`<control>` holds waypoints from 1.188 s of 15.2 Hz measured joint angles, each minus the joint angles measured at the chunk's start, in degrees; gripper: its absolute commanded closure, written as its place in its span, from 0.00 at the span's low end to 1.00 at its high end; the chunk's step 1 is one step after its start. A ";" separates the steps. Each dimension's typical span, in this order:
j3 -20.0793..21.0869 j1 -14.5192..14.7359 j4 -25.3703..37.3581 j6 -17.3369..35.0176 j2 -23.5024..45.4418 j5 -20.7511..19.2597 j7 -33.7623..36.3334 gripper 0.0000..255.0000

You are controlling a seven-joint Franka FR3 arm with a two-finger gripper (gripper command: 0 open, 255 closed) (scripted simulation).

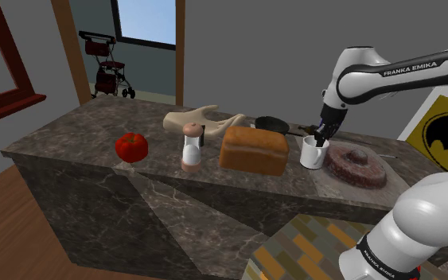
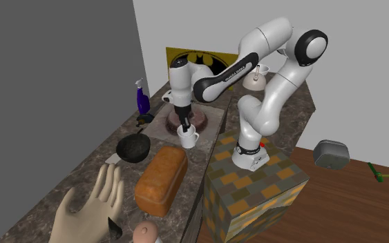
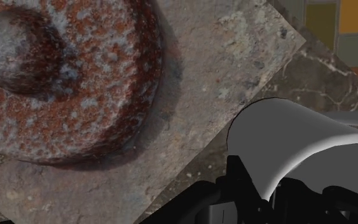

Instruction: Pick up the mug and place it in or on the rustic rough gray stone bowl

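A white mug (image 1: pixel 314 153) stands or hangs at the counter's level between the bread loaf and a rust-mottled round thing; I cannot tell whether it rests on the counter. My black gripper (image 1: pixel 321 141) comes down from above and is shut on the mug's rim, one finger inside and one outside. In the second exterior view the gripper (image 2: pixel 184 129) clasps the mug (image 2: pixel 188 137) the same way. The rust-mottled round thing (image 1: pixel 357 165) lies right beside the mug on a stone slab. In the wrist view the round thing lies beyond the gripper (image 3: pixel 260 191) and the mug's wall (image 3: pixel 285 140).
On the marble counter (image 1: pixel 95 127) stand a brown bread loaf (image 1: pixel 253 149), the dark grey stone bowl, a shaker (image 1: pixel 190 148), a red tomato (image 1: pixel 131 146) and a pale hand-shaped thing (image 1: pixel 202 121). A blue spray bottle (image 2: pixel 142 96) stands behind the rust-mottled round thing.
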 measured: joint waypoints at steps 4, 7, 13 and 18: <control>0.30 0.08 2.29 -3.47 -1.19 0.32 -0.24 1.00; 0.66 0.19 3.85 -6.05 -2.20 0.60 -0.26 1.00; 1.10 0.33 8.02 -11.23 -3.22 1.05 -0.63 1.00; 1.37 0.38 11.39 -15.14 -3.78 1.32 -0.98 1.00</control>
